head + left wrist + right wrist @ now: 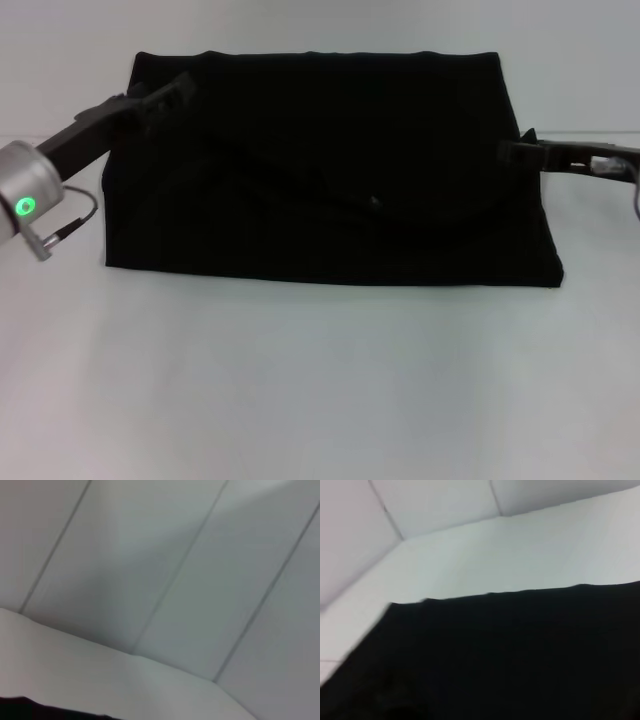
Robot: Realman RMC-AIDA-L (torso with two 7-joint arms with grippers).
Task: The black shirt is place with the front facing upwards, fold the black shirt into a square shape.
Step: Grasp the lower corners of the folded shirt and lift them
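While the black shirt [330,170] lies folded into a wide rectangle mid-table | left gripper [170,97] at far-left corner, right gripper [520,150] at right edge | finger state cannot be told | layers may be dragged apart if cloth snags.

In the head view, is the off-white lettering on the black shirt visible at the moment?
No, the black shirt lies folded into a wide dark block on the table, showing only plain fabric.

The black shirt [330,170] lies on the table [320,380], a tool at each side.
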